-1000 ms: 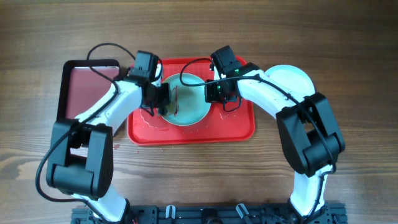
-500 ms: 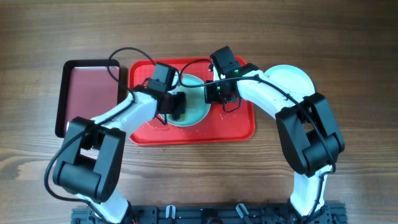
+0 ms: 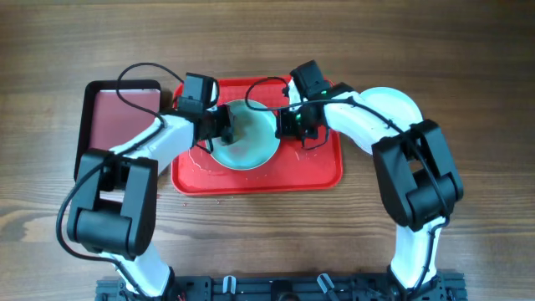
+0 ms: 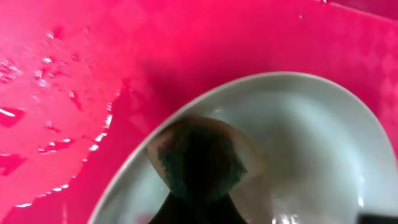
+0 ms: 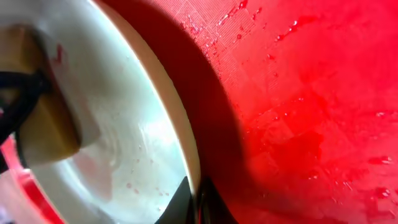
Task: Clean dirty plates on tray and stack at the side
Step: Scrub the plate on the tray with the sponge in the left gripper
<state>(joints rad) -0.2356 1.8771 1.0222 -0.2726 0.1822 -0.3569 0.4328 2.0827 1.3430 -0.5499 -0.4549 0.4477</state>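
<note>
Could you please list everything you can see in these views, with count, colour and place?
pale blue plate: one, pale blue, on the red tray, wet
white plate: one visible, white, on the table to the right of the red tray, partly behind the right arm
red tray: one, red, table centre, water droplets on it
maroon tray: one, maroon with black rim, left of the red tray
sponge: one, yellowish with green face, pressed on the pale blue plate
table: one, brown wood
left claw: black, shut on the sponge
right claw: black, pinching the pale blue plate's rim
</note>
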